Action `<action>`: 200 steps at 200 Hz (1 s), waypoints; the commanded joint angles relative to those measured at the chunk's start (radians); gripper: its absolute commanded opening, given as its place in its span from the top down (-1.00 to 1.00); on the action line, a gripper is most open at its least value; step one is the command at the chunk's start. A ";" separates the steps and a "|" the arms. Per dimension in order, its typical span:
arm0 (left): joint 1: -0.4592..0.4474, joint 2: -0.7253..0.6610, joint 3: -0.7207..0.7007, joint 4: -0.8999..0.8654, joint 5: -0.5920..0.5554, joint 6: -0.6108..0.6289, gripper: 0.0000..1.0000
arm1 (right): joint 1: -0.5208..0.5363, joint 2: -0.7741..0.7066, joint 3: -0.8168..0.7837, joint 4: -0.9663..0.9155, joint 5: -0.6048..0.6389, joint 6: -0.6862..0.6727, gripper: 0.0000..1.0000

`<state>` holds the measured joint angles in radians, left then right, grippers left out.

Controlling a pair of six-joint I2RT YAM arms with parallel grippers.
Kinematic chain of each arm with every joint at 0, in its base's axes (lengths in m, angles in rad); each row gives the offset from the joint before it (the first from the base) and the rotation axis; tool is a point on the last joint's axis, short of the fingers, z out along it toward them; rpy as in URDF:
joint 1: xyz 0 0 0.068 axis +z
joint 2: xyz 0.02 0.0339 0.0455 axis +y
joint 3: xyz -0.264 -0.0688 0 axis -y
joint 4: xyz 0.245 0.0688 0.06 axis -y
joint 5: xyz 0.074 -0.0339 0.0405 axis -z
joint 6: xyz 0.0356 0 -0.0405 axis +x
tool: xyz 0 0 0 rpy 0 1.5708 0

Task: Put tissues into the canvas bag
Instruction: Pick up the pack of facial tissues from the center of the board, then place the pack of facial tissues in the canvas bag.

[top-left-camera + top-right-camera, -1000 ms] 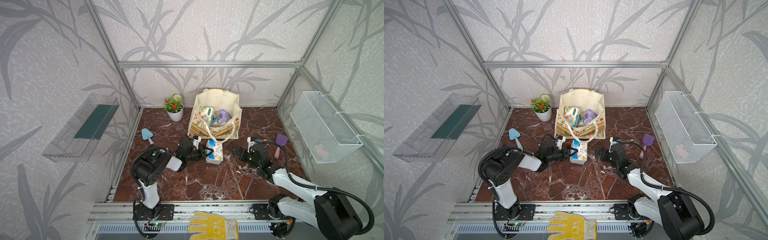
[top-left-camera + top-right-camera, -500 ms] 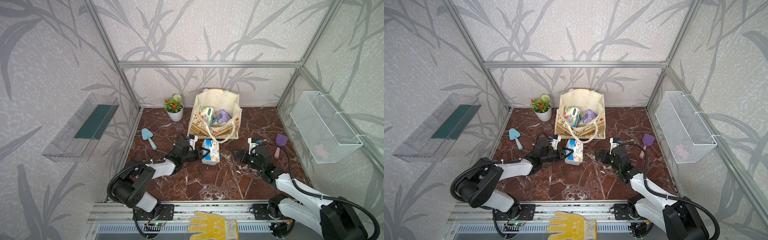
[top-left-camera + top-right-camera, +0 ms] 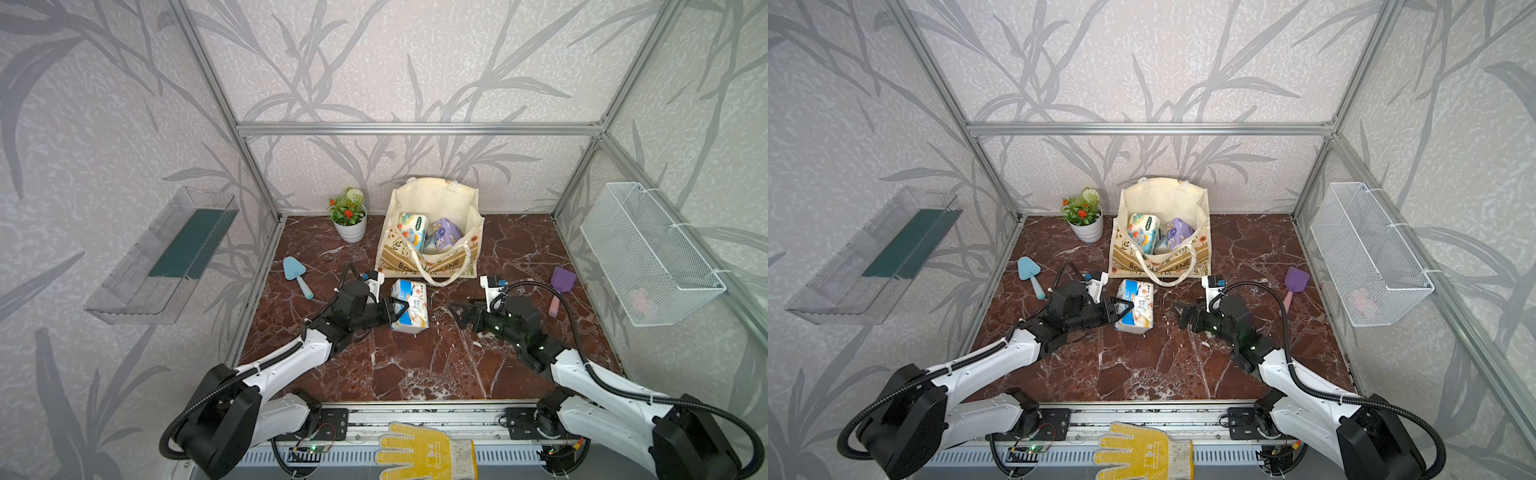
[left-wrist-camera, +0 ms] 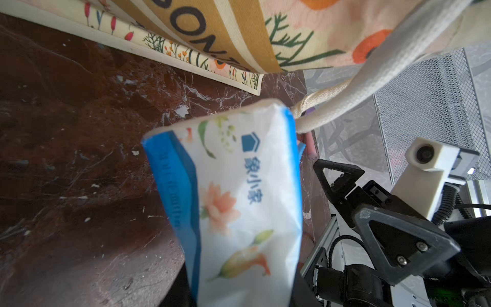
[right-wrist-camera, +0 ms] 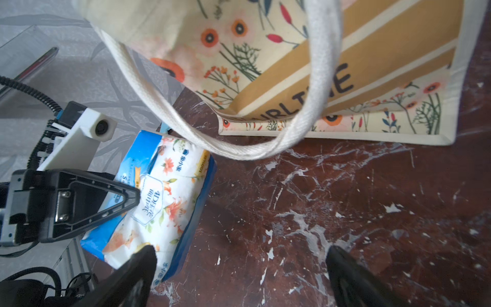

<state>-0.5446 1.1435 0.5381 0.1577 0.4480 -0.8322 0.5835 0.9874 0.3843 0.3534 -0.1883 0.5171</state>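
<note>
- My left gripper (image 3: 398, 311) is clamped narrow on a blue-white tissue pack (image 3: 417, 297). The pack is low over the table (image 3: 415, 365), just in front of the canvas bag (image 3: 434, 199).
- In the right wrist view the bag's white handle (image 5: 239, 152) droops down right beside that pack's far end.
- The bag stands open and upright at the back of the table. Inside I see an elephant-print pack (image 3: 411, 230) on end and a purple pack (image 3: 448, 235) beside it. There may be a third pack wedged low between them.
- My right gripper (image 3: 457, 316) is spread wide and holds nothing. It is low over the table, facing the held pack but apart from it.
- The wire basket (image 3: 648, 257) on the side wall holds a small pink thing (image 3: 640, 297).
- The clear tray (image 3: 137, 291) on the opposite wall carries a dark green strip (image 3: 191, 241).
</note>
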 commanded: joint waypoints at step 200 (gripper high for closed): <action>-0.003 0.008 0.670 -0.452 -0.114 0.200 0.37 | 0.143 0.126 0.423 -0.189 0.097 -0.235 -0.99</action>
<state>-0.5453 1.0912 1.0904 -0.2890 0.3332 -0.6788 0.7273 1.0863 0.7238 0.2218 -0.1139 0.3374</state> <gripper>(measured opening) 0.318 0.997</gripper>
